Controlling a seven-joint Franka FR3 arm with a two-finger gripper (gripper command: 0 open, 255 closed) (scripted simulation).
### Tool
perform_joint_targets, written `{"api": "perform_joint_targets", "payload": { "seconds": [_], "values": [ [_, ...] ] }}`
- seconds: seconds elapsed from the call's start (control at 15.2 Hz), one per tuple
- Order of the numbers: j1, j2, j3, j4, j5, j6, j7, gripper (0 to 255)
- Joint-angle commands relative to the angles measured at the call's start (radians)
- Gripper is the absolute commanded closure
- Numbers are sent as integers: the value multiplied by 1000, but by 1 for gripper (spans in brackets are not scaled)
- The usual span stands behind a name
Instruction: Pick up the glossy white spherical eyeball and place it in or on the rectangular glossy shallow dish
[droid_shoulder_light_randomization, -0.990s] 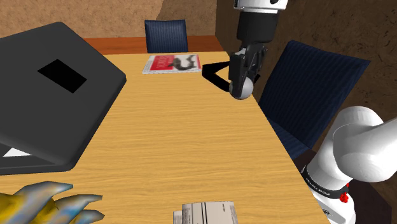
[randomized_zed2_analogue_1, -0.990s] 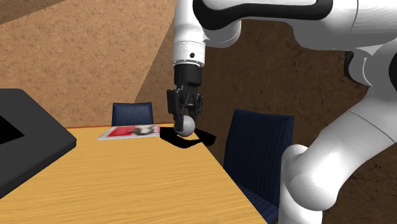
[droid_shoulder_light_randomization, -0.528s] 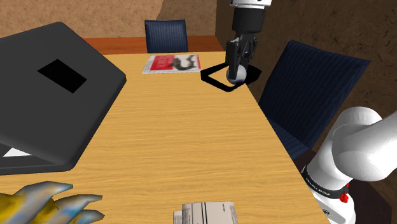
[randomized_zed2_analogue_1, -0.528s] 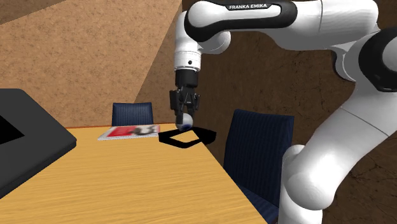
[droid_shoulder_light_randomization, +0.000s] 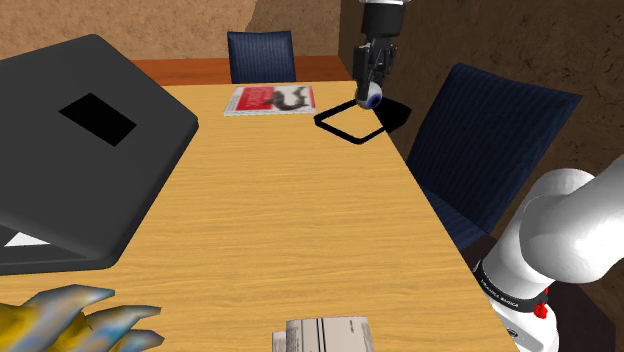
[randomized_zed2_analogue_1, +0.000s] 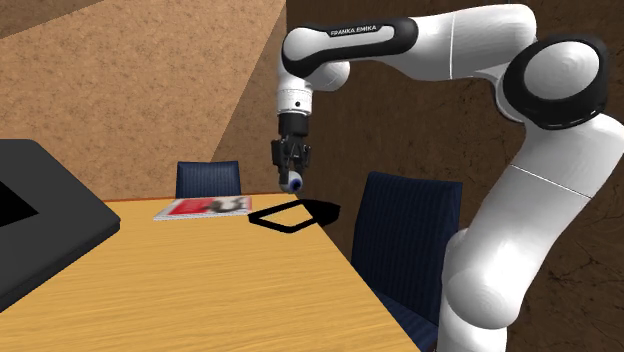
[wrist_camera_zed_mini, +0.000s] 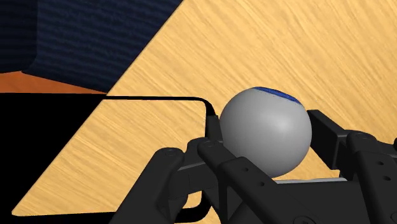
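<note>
Grey-white eyeball (wrist_camera_zed_mini: 266, 130), clasped by the gripper (droid_shoulder_light_randomization: 370, 90), has been carried above the rim of the black dish (droid_shoulder_light_randomization: 338, 131); release is judged close.

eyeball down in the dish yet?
No, the eyeball is clasped in the gripper, hanging in the air above the black dish.

This looks like a lived-in room of a house, a dining or study corner. A long wooden table (droid_shoulder_light_randomization: 290, 220) with pale grain stands against rough brown walls (randomized_zed2_analogue_1: 150, 90). Two dark blue upholstered chairs are drawn up to it, one at the far end (droid_shoulder_light_randomization: 261, 55), one along the side (droid_shoulder_light_randomization: 490, 130). A red-and-white magazine (droid_shoulder_light_randomization: 270, 99) lies on top, with a large black case (droid_shoulder_light_randomization: 80, 140) nearby.
</note>
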Motion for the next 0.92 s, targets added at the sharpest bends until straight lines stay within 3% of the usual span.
{"api": "perform_joint_targets", "payload": {
  "seconds": [0.0,0.73,0.86],
  "values": [
    [-11,48,-27,39,-11,4,-39,255],
    [-84,374,-170,382,-16,-37,-254,255],
    [-88,384,-173,380,-15,-27,-263,255]
  ]
}}
